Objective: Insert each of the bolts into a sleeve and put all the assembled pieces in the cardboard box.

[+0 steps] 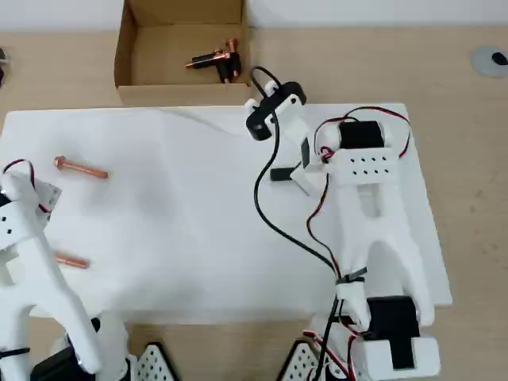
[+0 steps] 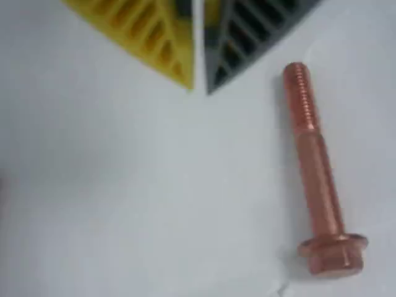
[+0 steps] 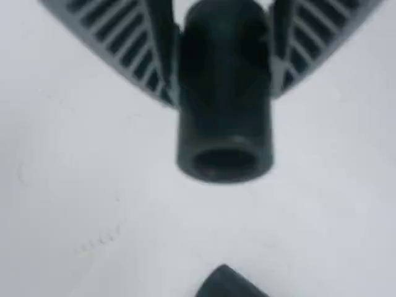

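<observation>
The right tool (image 3: 224,93) is pinching a black sleeve (image 3: 224,145), open end outward, apparently to take the bolt (image 2: 318,176) that the left tool (image 2: 199,77), nearly pressed together, is hovering beside.

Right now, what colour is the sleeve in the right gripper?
Black sleeve, clearest in the right wrist view.

A white sheet (image 1: 175,238) covers most of a light wooden tabletop (image 1: 468,143), which shows as a border at 12, 3 and 6 o'clock. At about 2 o'clock a grey round disc (image 1: 482,61), perhaps a cable port, sits in the wood. A small dark object (image 1: 2,67) pokes in at 10 o'clock.
</observation>
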### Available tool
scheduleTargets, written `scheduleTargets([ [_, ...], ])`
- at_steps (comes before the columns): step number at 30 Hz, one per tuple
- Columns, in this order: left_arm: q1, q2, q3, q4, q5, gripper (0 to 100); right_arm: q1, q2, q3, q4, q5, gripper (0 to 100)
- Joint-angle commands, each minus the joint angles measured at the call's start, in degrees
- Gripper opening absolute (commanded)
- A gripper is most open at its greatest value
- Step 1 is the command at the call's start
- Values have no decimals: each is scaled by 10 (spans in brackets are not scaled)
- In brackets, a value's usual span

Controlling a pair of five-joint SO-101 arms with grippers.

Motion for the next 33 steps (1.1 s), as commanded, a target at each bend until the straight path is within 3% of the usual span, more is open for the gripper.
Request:
scheduleTargets([
  [1,-19,-3,46,-10,21,26,-7,-29,0,4,-1,11],
  [5,-55,-2,99,-20,76,158,-7,-29,0,4,-1,11],
  [10,-113,-4,121,-11,86,315,-8,-27,0,4,-1,11],
  [19,-243,-2,134,4,84,318,-8,-29,0,11,-2,11],
  [28,-273,4,171,23,-7,288,-8,-29,-2,12,-2,11],
  [33,-286,98,150,22,-13,237,-8,-29,-2,12,-2,11],
])
